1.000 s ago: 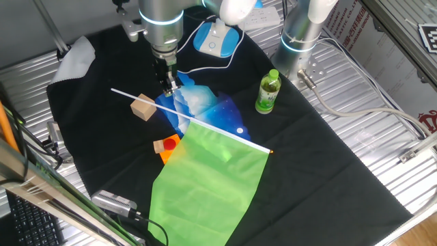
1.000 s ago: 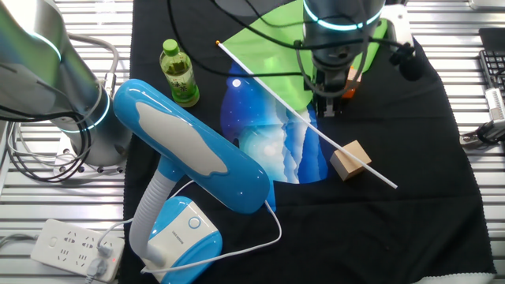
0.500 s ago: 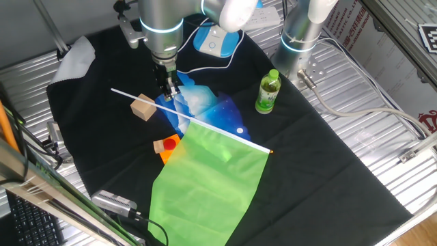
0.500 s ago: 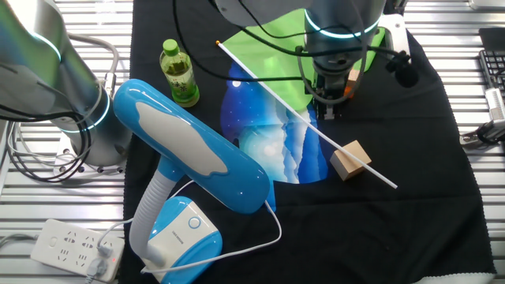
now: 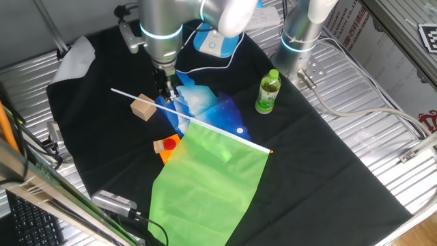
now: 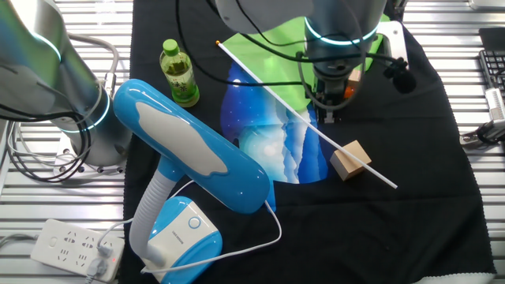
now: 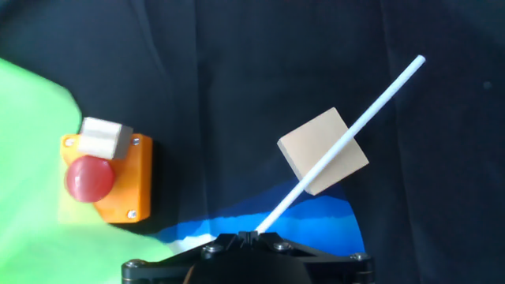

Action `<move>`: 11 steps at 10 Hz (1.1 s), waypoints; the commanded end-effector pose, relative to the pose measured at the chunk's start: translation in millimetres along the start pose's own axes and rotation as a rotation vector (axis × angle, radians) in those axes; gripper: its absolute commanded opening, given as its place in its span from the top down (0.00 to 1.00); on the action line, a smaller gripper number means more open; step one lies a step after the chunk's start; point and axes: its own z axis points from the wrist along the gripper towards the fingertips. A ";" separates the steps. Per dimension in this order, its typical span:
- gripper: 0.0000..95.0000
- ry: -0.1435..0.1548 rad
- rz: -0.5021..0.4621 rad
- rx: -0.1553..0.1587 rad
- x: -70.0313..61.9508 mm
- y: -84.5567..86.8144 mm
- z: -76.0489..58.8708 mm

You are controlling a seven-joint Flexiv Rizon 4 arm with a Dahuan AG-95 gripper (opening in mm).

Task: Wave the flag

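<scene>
Black cloth covers the table, with metal slats showing around it.

From one fixed view, the flag lies flat on the black cloth. Its green sheet spreads out toward the camera. Its white stick runs in a long slanted line and rests on top of the wooden block, so that end is tipped up a little. The bare end of the stick points past the block, away from the green bottle. The gripper hangs right over the stick, just beside the block, above the blue and white cloth.

From the other fixed view, the gripper is low over the same part of the stick, between the block and the green sheet. I cannot tell from here if the fingers touch the stick.

From the hand view, the stick runs from the fingers out over the block, and it seems to start right under them. The fingers are shut above the stick, and they do not squeeze it yet. An orange box with a red button sits beside the block, at the edge of the green sheet.

I think the step now is grabbing the stick. Next the fingers must hold it tight, lift it up, and swing it side to side.
</scene>
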 end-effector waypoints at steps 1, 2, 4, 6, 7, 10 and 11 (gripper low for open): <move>1.00 0.001 0.003 0.002 -2.3 -0.6 4.7; 1.00 0.001 0.003 0.003 -4.9 -0.4 7.8; 1.00 0.003 0.010 0.003 -7.5 -0.1 9.0; 1.00 -0.001 0.093 -0.001 -9.8 0.0 12.1; 1.00 0.001 0.127 -0.005 -10.5 0.1 12.0; 1.00 -0.003 0.221 -0.013 -11.3 0.3 11.7; 1.00 -0.004 0.243 -0.027 -11.4 0.3 11.7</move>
